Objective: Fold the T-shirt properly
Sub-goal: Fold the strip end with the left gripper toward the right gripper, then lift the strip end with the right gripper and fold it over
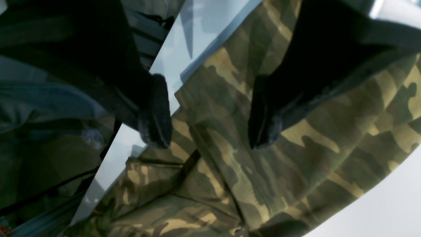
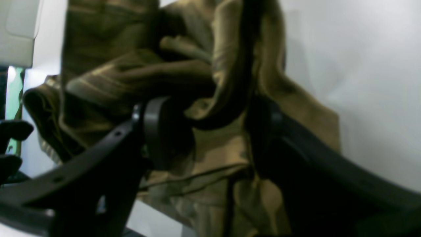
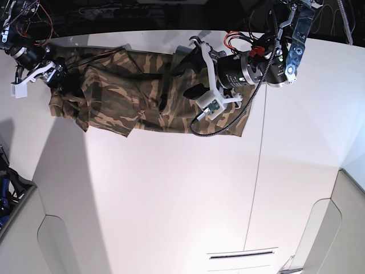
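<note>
Right gripper (image 3: 60,74) is at the far left of the base view, moving and closing over the bunched end of the T-shirt (image 3: 142,97). Its wrist camera shows both fingers spread well apart with folds of camo cloth sagging into the gap, but nothing looks pinched, so it isn't holding the shirt. That end is a rumpled heap with a corner poking toward the table's left side.

Moving right, the shirt stretches as a long band across the top of the white table (image 3: 171,200), its upper edge running close along the table's far edge. The lower edge is ragged on the left and straighter toward the right.

Left gripper (image 3: 191,71) hangs over the shirt's right half, fingers wide apart with flat cloth showing between them, gripping nothing. Its own camera shows a sleeve hem and a shirt edge against bare table.

Everything below the shirt is bare tabletop, with one seam line running down it.
</note>
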You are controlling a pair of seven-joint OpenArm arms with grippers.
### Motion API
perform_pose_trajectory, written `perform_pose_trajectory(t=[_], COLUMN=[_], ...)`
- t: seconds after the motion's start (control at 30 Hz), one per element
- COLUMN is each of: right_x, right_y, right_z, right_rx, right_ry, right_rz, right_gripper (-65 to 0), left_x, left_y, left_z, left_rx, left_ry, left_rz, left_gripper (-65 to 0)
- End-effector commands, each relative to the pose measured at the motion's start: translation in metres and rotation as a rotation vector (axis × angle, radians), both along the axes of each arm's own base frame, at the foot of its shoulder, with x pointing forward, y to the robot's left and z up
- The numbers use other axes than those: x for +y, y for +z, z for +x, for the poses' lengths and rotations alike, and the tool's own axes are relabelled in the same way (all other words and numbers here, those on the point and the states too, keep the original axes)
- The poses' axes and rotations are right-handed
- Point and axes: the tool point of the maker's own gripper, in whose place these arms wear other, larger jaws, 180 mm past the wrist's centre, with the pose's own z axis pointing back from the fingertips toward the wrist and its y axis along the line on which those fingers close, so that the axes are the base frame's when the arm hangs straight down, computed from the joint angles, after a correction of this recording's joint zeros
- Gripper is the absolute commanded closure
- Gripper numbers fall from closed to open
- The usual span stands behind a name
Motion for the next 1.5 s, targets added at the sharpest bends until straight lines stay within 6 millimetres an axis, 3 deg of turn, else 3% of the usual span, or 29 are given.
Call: perform_pose_trajectory(t=[0.0,0.07,0.2,0.23,0.43,0.57,0.7,0.83,1.0,1.17,1.3,1.47], right_x=[0.001,0.004,0.002,0.001,-0.013,-0.036,-0.052,-0.043,-0.015,0.036,0.091,0.16], right_y=[-0.003,-0.005,-0.01,-0.009,-0.002,0.013,0.04,0.081,0.129,0.16,0.167,0.158], right_z=[-0.005,-0.006,-0.009,-0.008,0.0,0.015,0.031,0.046,0.056,0.056,0.054,0.051], right_rx=[0.031,0.036,0.058,0.055,0.026,-0.004,-0.043,-0.134,-0.28,-0.415,-0.467,-0.464], right_ry=[0.031,0.038,0.037,0.035,0.027,0.027,0.06,0.141,0.218,0.248,0.296,0.415], right_rz=[-0.019,-0.019,-0.043,-0.044,-0.078,-0.134,-0.2,-0.236,-0.281,-0.235,-0.124,-0.038], right_gripper=[-34.6,-30.3,-3.2,0.0,0.0,0.0,0.0,0.0,0.0,0.0,0.0,0.0], left_x=[-0.003,-0.003,-0.002,-0.001,0.014,0.041,0.081,0.111,0.116,0.121,0.129,0.132], left_y=[0.01,0.011,0.011,0.011,0.019,0.026,0.025,0.021,0.007,-0.022,-0.052,-0.067], left_z=[0.005,0.005,0.006,0.006,0.02,0.038,0.051,0.053,0.033,0.01,-0.002,-0.008], left_rx=[-0.028,-0.028,-0.029,-0.031,-0.049,-0.077,-0.079,-0.056,-0.002,0.094,0.208,0.272], left_ry=[0.002,0.002,0.005,0.007,0.065,0.157,0.254,0.324,0.341,0.37,0.41,0.444], left_rz=[-0.031,-0.031,-0.032,-0.032,-0.046,-0.043,0.026,0.085,0.091,0.081,0.059,0.017], left_gripper=[-40.0,-40.0,-39.9,-39.9,-39.9,-39.9,-39.9,-39.9,-39.9,-39.9,-39.9,-39.9])
